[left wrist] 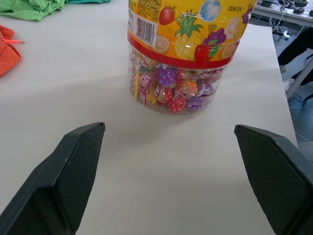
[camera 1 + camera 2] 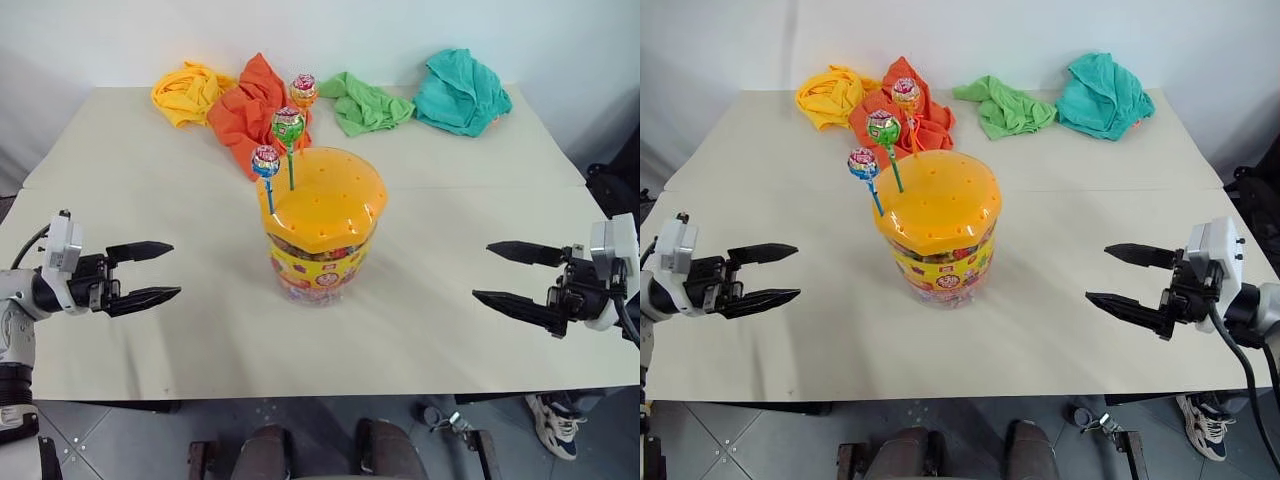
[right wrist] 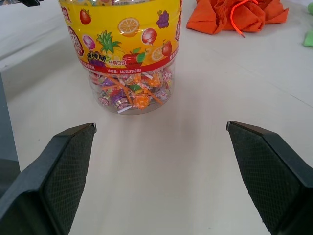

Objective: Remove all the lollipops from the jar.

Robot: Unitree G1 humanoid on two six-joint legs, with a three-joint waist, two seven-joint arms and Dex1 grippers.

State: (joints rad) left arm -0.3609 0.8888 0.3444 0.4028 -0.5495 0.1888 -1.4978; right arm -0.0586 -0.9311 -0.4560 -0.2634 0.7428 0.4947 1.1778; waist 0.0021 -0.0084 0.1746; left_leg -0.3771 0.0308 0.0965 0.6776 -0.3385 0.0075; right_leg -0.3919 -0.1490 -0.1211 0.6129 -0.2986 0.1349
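The jar (image 2: pixel 322 232) stands at the table's (image 2: pixel 480 160) centre. Three lollipops (image 2: pixel 288 126) stand in holes in its orange lid (image 2: pixel 325 195), toward the far-left rim. Each is light, with a thin, probably flexible stick; hold the stick just below the head, since the shiny wrapper may slip. Wrapped sweets (image 1: pixel 171 90) fill the jar's base. The left gripper (image 2: pixel 145 273) and right gripper (image 2: pixel 515 277) flank it, well apart, jaws spread and empty.

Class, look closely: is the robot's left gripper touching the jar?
Apart. In the left eye view, the left gripper sits well to the side of the jar, with bare table between them. Its fingers are open.
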